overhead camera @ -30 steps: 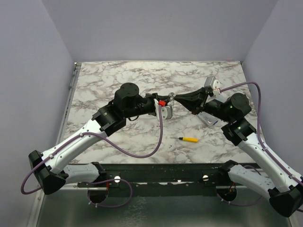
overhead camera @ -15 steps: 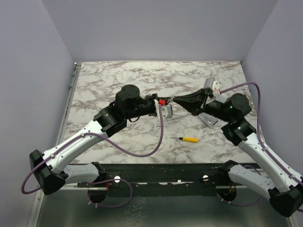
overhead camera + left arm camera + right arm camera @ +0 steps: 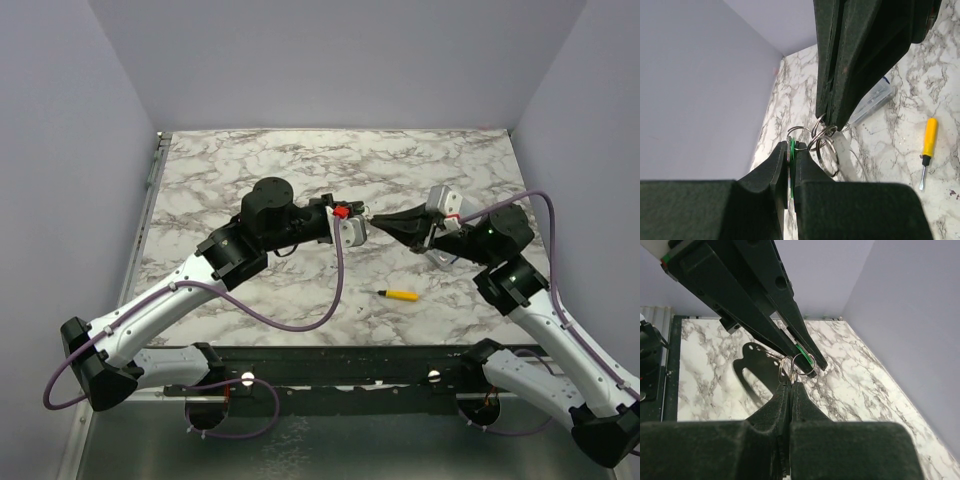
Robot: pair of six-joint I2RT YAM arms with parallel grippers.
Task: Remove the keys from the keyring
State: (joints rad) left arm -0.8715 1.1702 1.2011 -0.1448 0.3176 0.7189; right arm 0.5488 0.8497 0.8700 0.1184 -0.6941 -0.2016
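Observed left end effector [image 3: 792, 152] pressed together on the green-headed key [image 3: 790, 146], held aloft over the marble surface [image 3: 250, 160] at mid-table. Noted right end effector [image 3: 790, 387] pinched tight on the keyring [image 3: 822, 136], tip to tip with the left. Found key joined to keyring between both tips. Recorded yellow-handled screwdriver [image 3: 402, 295] lying flat on surface, well apart. Logged clear plastic box [image 3: 872, 102] resting on surface below the tips.

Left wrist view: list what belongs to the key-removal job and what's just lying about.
In the job: green key, keyring, left gripper, right gripper.
Lying about: yellow screwdriver, clear plastic box.
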